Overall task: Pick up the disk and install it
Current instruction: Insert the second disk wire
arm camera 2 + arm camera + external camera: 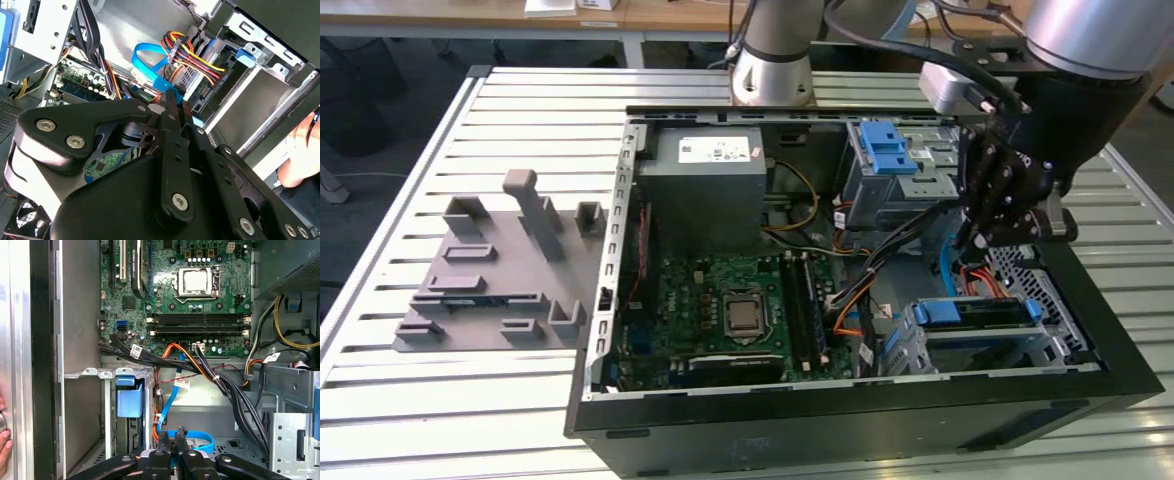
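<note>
End effector (983, 243) about level with case's top rim (fingers pinched together).

Matt black gripper (983, 243) with shiny metal screws, glossy blue flat cable (192, 436) at its fingertips, dull grey sheet-metal cage (107, 412) beside it with smooth blue plastic latch (129, 399)

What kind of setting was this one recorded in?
Probably a robotics lab or test bench for PC assembly: an open computer case lies on a slatted metal table, beside a grey parts fixture, with the arm's gripper over the case.
</note>
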`<state>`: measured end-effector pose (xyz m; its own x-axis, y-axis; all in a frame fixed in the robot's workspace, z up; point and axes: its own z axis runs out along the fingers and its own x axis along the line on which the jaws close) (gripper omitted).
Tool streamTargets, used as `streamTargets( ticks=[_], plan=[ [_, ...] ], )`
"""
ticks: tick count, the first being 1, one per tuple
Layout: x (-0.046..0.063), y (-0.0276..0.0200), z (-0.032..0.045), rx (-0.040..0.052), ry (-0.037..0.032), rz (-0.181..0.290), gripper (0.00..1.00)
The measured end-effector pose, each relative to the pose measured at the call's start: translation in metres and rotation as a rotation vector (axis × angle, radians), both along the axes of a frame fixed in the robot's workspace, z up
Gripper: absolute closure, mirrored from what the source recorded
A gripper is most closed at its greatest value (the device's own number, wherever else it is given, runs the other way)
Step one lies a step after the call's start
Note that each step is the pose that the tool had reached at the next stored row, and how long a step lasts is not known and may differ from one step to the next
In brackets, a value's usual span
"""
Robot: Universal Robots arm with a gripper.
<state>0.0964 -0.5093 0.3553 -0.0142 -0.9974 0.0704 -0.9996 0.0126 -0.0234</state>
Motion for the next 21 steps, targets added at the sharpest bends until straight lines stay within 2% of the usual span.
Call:
streamTargets(
  ticks=[1, 2, 4, 5, 7, 9, 13, 21],
  plan=[
    [0.0, 0.0, -0.0003, 0.0008, -0.0001, 0.0, 0.84],
    [0.0, -0.0001, -0.0006, 0.0077, 0.0, 0.0, 0.84],
    [0.0, 0.0, -0.0007, 0.0387, 0.0, 0.002, 0.84],
    [0.0, 0.0, -0.0009, 0.0504, 0.0, 0.002, 0.84],
    [0.0, -0.0005, -0.0021, 0.0609, -0.0003, 0.003, 0.84],
    [0.0, -0.0029, -0.0042, 0.0634, -0.0007, 0.003, 0.84],
    [0.0, -0.0107, -0.0082, 0.0649, -0.0024, 0.005, 0.84],
    [0.0, -0.0256, -0.0108, 0.0648, -0.0065, 0.006, 0.84]
  ],
)
